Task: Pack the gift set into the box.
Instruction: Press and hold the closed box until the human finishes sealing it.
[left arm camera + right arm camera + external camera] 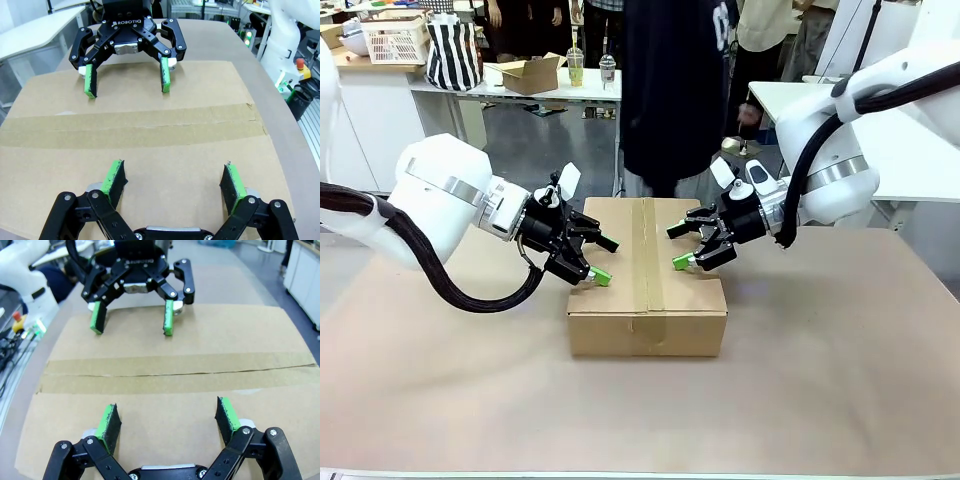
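Front view: I see one box (pixel 690 300), flaps shut, sitting mid-table (pixel 820 400) with one strip of tape (pixel 647 262) running front to back over its top. Left gripper (pixel 603 260) comes in tilted over the box's left top edge, fingers spread and holding nothing, lower green pad in from the edge; I can't tell if it touches. Right gripper (pixel 678 247) mirrors it over the right half of the top, also spread and empty. The two face each other across the tape, apart. A person (pixel 670 90) stands at the far side. Count: one box, two grippers, one tape strip. Left wrist view: my own two pads (pixel 116 175) sit wide apart just above bare cardboard on the near side of the tape, and the right gripper (pixel 128 89) sits opposite beyond the tape with both pads pointing down at the top. That makes four green pads. Right wrist view: same layout flipped, left gripper (pixel 133 327) on the far side of the tape, fingers apart. This view shows a thin dark line along the middle of the tape that the left wrist view barely shows. The front view gives the box's side walls, which the wrist views don't.
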`<state>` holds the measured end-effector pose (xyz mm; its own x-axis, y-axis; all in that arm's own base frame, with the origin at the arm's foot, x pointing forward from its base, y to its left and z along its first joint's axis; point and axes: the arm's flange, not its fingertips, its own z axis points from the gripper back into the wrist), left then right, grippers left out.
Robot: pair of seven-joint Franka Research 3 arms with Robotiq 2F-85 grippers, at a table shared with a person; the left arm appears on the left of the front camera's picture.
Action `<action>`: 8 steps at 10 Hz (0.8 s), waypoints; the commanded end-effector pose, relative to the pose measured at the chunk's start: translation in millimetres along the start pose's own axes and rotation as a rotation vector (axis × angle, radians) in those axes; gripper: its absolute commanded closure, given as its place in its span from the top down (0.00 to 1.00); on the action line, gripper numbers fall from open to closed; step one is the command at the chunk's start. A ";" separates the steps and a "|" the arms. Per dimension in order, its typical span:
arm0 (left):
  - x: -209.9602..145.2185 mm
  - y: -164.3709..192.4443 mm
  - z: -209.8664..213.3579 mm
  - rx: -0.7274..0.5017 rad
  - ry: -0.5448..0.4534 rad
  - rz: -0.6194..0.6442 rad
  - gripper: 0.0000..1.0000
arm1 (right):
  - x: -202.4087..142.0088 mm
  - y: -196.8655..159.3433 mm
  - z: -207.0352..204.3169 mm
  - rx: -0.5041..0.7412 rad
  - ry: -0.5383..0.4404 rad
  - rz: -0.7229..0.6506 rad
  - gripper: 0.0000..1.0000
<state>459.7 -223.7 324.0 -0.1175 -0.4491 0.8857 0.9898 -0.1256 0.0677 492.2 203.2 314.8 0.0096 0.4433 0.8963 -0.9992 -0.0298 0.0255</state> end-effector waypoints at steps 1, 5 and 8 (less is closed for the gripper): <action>-0.4 -1.0 -0.2 -0.014 0.005 -0.008 1.00 | -0.8 0.8 0.0 -0.004 0.000 0.004 1.00; -0.4 -1.0 -0.2 -0.014 0.005 -0.008 1.00 | -0.8 0.8 0.0 -0.004 0.000 0.004 1.00; -0.4 -1.0 -0.2 -0.014 0.005 -0.008 1.00 | -0.8 0.8 0.0 -0.004 0.000 0.004 1.00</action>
<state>459.7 -223.7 324.0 -0.1175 -0.4491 0.8857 0.9898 -0.1256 0.0677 492.2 203.2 314.8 0.0096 0.4433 0.8963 -0.9992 -0.0298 0.0255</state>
